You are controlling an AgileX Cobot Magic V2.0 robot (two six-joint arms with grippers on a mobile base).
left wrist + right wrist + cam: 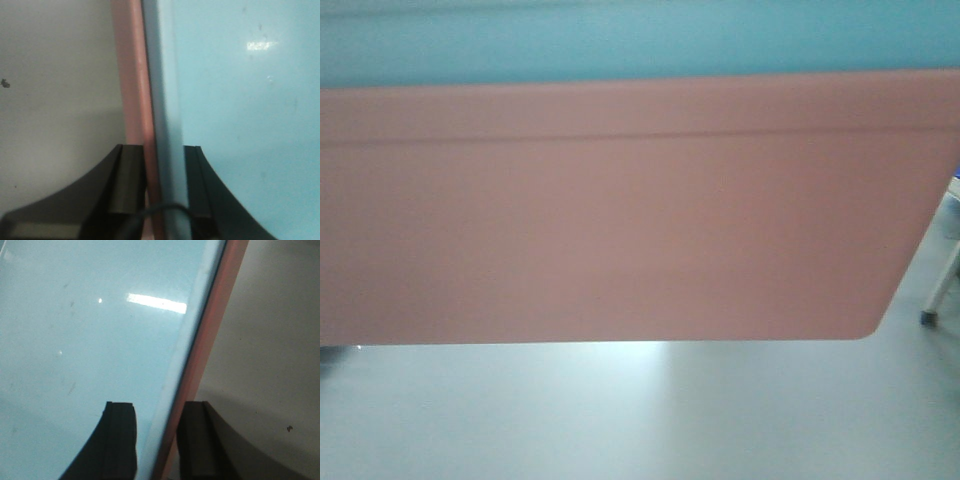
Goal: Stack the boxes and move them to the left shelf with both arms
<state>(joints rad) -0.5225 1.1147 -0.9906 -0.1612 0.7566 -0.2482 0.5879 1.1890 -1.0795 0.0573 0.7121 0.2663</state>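
Right now my left gripper [161,155] is clamped on the doubled wall of the two nested bins. In the left wrist view, one finger [127,182] at 7 o'clock presses the pink bin [134,75] from outside. The other, at 5 o'clock, sits inside the blue bin [240,100], whose glossy floor fills the frame from 12 to 5 o'clock. A thin cable [160,207] crosses at 6 o'clock, and a dark speck [5,83] lies on the pale surface at 9 o'clock.

My right gripper [157,405] pinches the opposite wall the same way, its jaws closed on the two rims. The blue interior spreads toward 9 o'clock, and the pink edge runs from 1 o'clock down to 6 o'clock.

From the front, the plain pink side is blurred and very near, filling the middle. A blue strip sits above it at 12 o'clock and grey floor [620,420] shows at 6 o'clock. A pale furniture leg [942,285] with a dark foot stands at 4 o'clock.
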